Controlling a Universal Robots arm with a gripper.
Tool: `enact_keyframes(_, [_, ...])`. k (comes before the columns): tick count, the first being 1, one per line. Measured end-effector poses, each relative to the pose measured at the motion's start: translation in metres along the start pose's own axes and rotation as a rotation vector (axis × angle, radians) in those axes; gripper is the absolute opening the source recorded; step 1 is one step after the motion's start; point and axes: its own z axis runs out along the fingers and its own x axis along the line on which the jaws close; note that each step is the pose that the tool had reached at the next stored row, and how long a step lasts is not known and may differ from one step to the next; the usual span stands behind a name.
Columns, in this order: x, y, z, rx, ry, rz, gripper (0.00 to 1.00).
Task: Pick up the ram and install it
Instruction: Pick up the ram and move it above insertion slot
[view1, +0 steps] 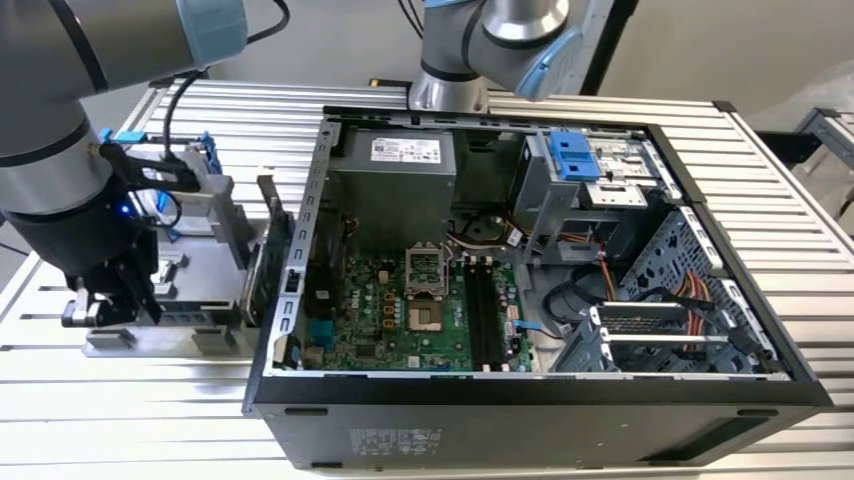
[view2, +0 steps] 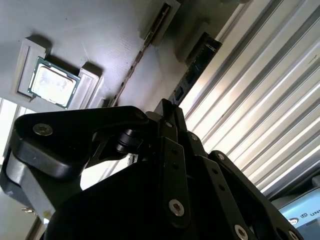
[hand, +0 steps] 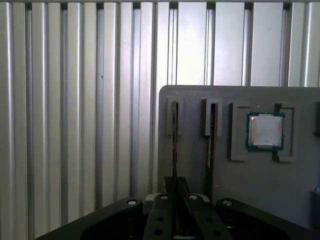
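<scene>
In the exterior view the pincer (view1: 110, 305) hangs low over the grey holder (view1: 214, 335), which stands on the slatted desk (view1: 120, 400) beside the open computer case (view1: 534, 420).

In the first wrist view the ram (hand: 174, 140) is held on edge above the holder's slot nearest its edge. The pincer (hand: 174, 184) is closed narrowly on the ram's middle. Another stick (hand: 210, 140) fills the next slot, with a processor (hand: 265, 131) beyond.

In the second wrist view the ram (view2: 197, 60) sticks out from the pincer, clear of the holder's edge slot.
</scene>
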Motion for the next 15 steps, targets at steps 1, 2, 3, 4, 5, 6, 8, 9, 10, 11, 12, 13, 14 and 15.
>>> enact_keyframes(1, [0.0000, 0.0000, -0.0001, 0.0000, -0.0001, 0.000, 0.00])
enact_keyframes(2, [0.0001, 0.0001, -0.0002, -0.0002, -0.0014, 0.000, 0.00])
enact_keyframes(3, [0.0002, 0.0000, -0.0004, -0.0002, -0.0057, 0.000, 0.00])
enact_keyframes(4, [0.0003, 0.0000, -0.0006, -0.0002, -0.0134, 0.000, 0.00])
enact_keyframes(5, [0.0004, 0.0000, -0.0007, -0.0001, -0.0225, 0.000, 0.00])
enact_keyframes(6, [0.0005, 0.0000, -0.0012, 0.0001, -0.0391, -0.001, 0.00])
enact_keyframes(8, [0.0005, 0.0000, -0.0020, 0.0002, -0.0454, 0.001, 0.00])
enact_keyframes(9, [0.0006, 0.0000, -0.0026, 0.0002, -0.0485, 0.001, 0.00])
enact_keyframes(10, [0.0007, 0.0000, -0.0033, 0.0003, -0.0526, 0.002, 0.00])
enact_keyframes(11, [0.0007, 0.0000, -0.0039, 0.0004, -0.0564, 0.002, 0.00])
enact_keyframes(12, [0.0007, 0.0001, -0.0045, 0.0003, -0.0591, 0.002, 0.00])
enact_keyframes(13, [0.0007, 0.0001, -0.0051, 0.0003, -0.0613, 0.003, 0.00])
enact_keyframes(14, [0.0007, 0.0001, -0.0058, 0.0003, -0.0629, 0.003, 0.00])
enact_keyframes(15, [0.0007, 0.0001, -0.0062, 0.0004, -0.0634, 0.003, 0.00])
